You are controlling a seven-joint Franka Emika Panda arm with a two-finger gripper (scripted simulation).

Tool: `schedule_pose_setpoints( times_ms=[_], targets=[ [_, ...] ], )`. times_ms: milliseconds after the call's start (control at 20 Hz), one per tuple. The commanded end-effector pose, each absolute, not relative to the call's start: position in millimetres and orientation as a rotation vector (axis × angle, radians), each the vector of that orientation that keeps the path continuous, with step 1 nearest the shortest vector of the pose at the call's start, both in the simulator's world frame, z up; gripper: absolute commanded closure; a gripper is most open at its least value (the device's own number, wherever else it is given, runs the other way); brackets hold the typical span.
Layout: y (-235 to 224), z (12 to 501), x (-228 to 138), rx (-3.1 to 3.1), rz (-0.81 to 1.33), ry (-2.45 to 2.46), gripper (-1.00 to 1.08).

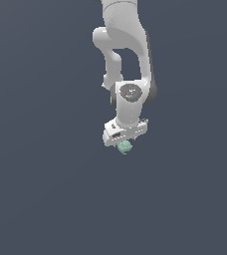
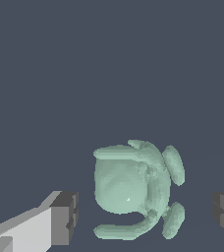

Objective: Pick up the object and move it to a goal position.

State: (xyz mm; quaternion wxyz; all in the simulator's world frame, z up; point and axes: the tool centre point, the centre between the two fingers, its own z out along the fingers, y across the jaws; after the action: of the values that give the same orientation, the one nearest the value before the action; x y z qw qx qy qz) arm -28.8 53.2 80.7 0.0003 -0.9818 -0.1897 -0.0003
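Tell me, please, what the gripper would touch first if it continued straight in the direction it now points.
Probably the mint-green lumpy object. The gripper points down at it, fingers open on either side with gaps. It likely passes between them, though depth is unclear.

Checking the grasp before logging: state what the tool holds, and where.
Nothing held: the tool is open, its fingers standing clear on either side of the mint-green blob.

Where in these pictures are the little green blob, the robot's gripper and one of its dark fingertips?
Green blob [image 2: 128, 187]: wrist view, on its rounded main body.
Gripper [image 2: 143, 214]: wrist view, midway between its two fingertips, which stand apart either side of the blob.
Dark fingertip [image 2: 65, 216]: wrist view, on its flat dark pad face.
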Motion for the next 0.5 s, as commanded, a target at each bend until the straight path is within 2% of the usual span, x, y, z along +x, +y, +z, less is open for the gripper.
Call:
schedule_pose_setpoints(
  times_ms=[0, 450],
  targets=[
    [53.3, 69.7, -29.7, -3.083, 0.001, -0.598, -0.92],
    [53.4, 40.5, -29.6, -3.083, 0.000, -0.605, -0.92]
  ],
)
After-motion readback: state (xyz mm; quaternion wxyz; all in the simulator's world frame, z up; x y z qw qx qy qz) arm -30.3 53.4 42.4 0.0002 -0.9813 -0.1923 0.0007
